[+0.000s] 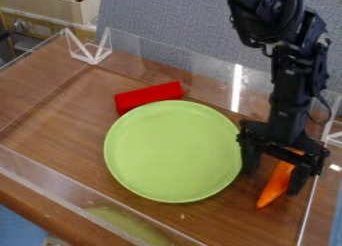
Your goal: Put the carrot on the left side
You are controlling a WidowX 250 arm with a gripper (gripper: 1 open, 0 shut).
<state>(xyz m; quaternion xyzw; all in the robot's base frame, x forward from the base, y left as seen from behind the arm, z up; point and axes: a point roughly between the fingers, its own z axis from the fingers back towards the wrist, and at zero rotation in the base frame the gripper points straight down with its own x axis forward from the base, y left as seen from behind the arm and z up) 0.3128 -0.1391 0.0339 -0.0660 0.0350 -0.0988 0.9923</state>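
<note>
Left of the tool: red block (148, 97) is lying beyond the plate, not needed. Green plate (174, 151) is sitting just beside the tool, so the carrot's path left is crossing over or around it. Tool (278, 174) is standing low over the desk (221, 222), jaws spread, released. Carrot (277, 184) is lying under and between the fingers, slanting, tip toward the near edge. Step looks like grasping: center on the thick part, square the fingers to its length, keep off the plate rim, close gently, lift straight.
</note>
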